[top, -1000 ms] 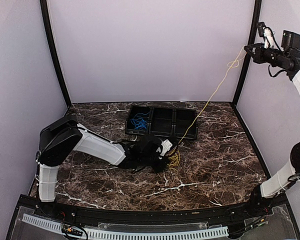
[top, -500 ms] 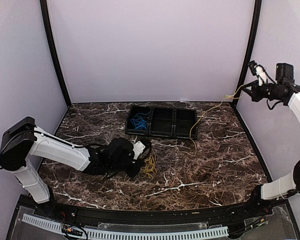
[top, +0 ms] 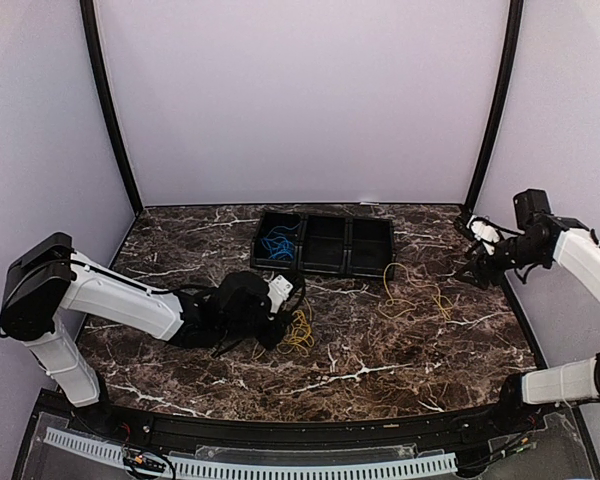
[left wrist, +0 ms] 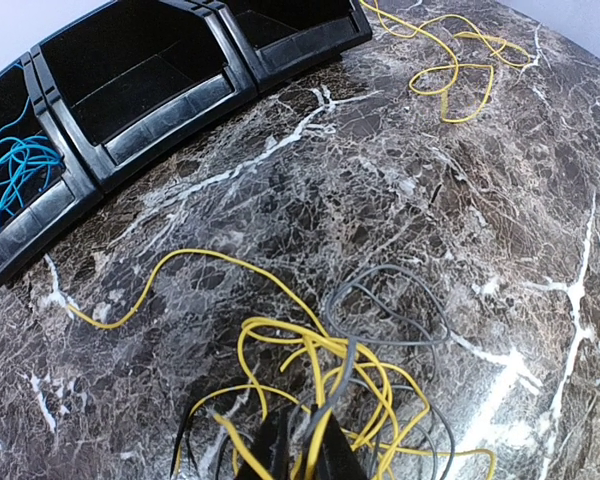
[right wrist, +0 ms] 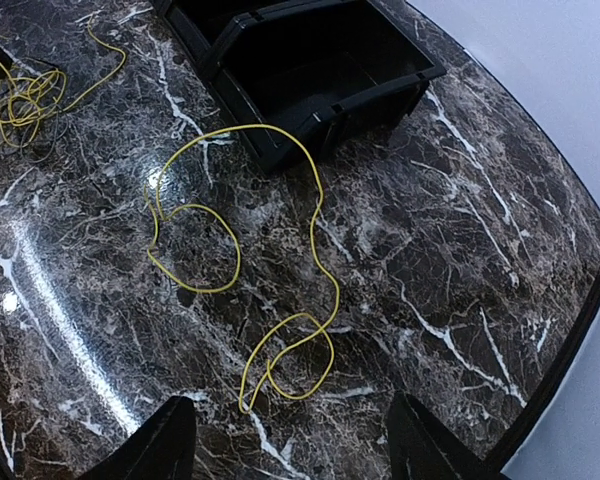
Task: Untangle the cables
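Observation:
Low over the table, my left gripper (top: 283, 322) (left wrist: 302, 430) is shut on a tangle of cables (top: 299, 333): looped yellow cable (left wrist: 310, 338) and thin grey cable (left wrist: 390, 343) run between its fingers. A separate yellow cable (top: 415, 292) (right wrist: 338, 291) lies loose in loops on the table, right of the tray. Well above the table by the right post, my right gripper (top: 472, 270) (right wrist: 292, 450) stands open over that cable's near loop, holding nothing. A blue cable (top: 276, 243) (left wrist: 15, 170) lies in the tray's left compartment.
A black three-compartment tray (top: 325, 269) (left wrist: 160, 110) (right wrist: 320, 120) sits at the back centre; its middle and right compartments look empty. Black corner posts (top: 488, 120) frame the back wall. The marble table's right edge (right wrist: 570, 330) runs close to my right gripper.
My right arm dropped from high by the right post to a hand's length above the table and opened; the yellow cable it held now lies on the table. My left arm dragged the tangle leftward, then stopped.

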`<action>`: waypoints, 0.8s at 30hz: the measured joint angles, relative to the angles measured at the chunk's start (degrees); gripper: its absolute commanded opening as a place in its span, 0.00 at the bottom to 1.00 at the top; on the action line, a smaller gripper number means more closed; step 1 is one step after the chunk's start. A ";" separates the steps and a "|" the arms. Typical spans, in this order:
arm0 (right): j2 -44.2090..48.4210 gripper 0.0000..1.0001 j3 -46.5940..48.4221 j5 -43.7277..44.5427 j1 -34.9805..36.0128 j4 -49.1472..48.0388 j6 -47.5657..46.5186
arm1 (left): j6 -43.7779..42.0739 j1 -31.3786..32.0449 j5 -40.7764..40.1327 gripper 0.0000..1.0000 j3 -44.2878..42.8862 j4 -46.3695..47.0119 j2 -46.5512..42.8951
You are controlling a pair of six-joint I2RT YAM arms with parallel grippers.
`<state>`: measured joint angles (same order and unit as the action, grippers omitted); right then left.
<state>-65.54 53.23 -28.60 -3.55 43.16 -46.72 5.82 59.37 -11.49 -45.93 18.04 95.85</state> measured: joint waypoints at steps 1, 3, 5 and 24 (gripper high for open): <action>-0.70 0.69 0.70 0.33 1.25 0.02 -0.55 | 0.20 0.00 -0.04 0.09 0.00 0.15 0.00; -2.45 0.69 2.27 0.90 5.25 -0.42 -1.11 | 0.46 0.00 -0.11 0.09 0.00 0.46 0.00; -4.48 0.68 3.58 1.29 10.45 -1.16 -1.07 | 0.66 0.00 -0.13 0.09 0.00 0.68 0.00; -31.12 0.50 12.96 7.93 36.94 -8.57 6.43 | 2.97 0.00 0.42 0.10 1.81 1.55 0.00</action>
<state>-96.66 66.19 -20.67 33.39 34.59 -40.29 8.80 59.37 -11.07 -44.12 19.59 95.85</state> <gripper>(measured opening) 0.426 0.094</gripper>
